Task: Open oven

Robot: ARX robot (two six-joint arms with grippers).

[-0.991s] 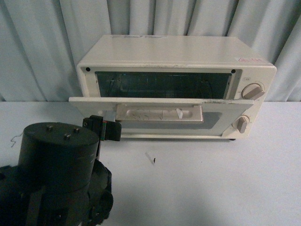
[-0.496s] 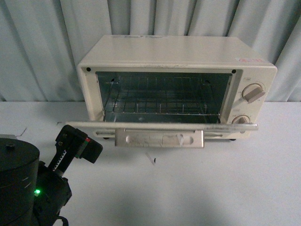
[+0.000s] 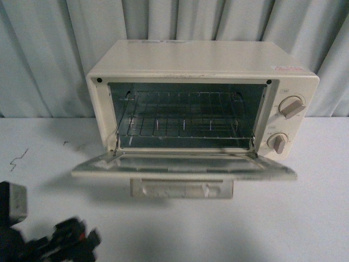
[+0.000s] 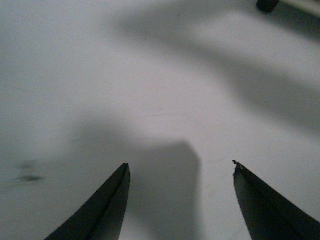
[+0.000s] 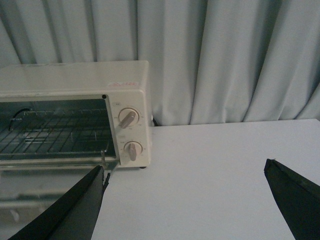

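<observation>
The cream-white oven (image 3: 202, 60) stands at the back of the white table (image 3: 305, 218). Its glass door (image 3: 185, 166) hangs most of the way down, with the flat beige handle (image 3: 182, 189) at the front edge. The wire rack (image 3: 182, 121) inside is in plain sight. Two knobs (image 3: 290, 107) sit on the right panel. My left arm (image 3: 54, 243) is a dark blur at the bottom left corner, well clear of the door. The left gripper (image 4: 180, 164) is open over bare table. The right gripper (image 5: 184, 165) is open too, off to the right of the oven (image 5: 75, 80), holding nothing.
Pale grey-blue curtains (image 3: 43, 54) hang close behind the oven. A dark oven foot (image 4: 267, 5) shows at the edge of the left wrist view. White tabletop (image 5: 210, 170) stretches to the right of the oven.
The door has swung from half open to most of the way down. My left arm has drawn back from the door's left end toward the bottom left corner.
</observation>
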